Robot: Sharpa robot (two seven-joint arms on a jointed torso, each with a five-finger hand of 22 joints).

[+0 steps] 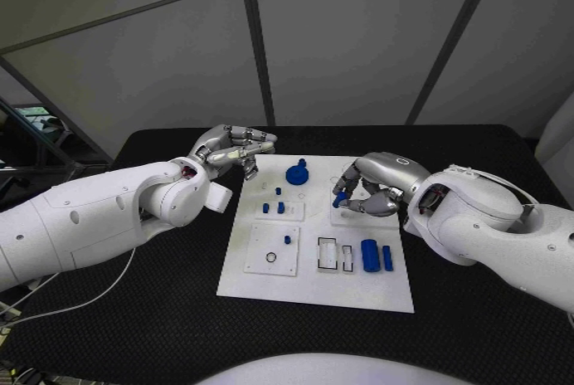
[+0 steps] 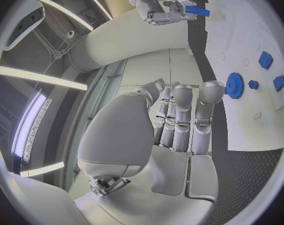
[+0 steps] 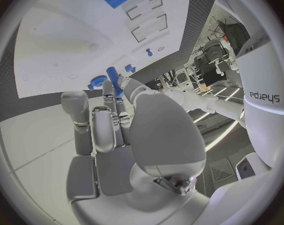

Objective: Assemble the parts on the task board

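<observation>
Carrying a small blue part (image 1: 341, 200) pinched in the right hand (image 1: 368, 194) fingers over the task board (image 1: 313, 285) right side, left hand (image 1: 233, 150) idling curled, empty, beside the far-left corner; likely needing lowering into a seat next.

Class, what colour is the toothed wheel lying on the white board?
Blue. The wheel shows best in the left wrist view, on the board.

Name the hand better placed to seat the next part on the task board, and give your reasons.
Right. The right hand already pinches a blue part and hovers over the task board. The left hand holds nothing, at the board's far left corner.
</observation>
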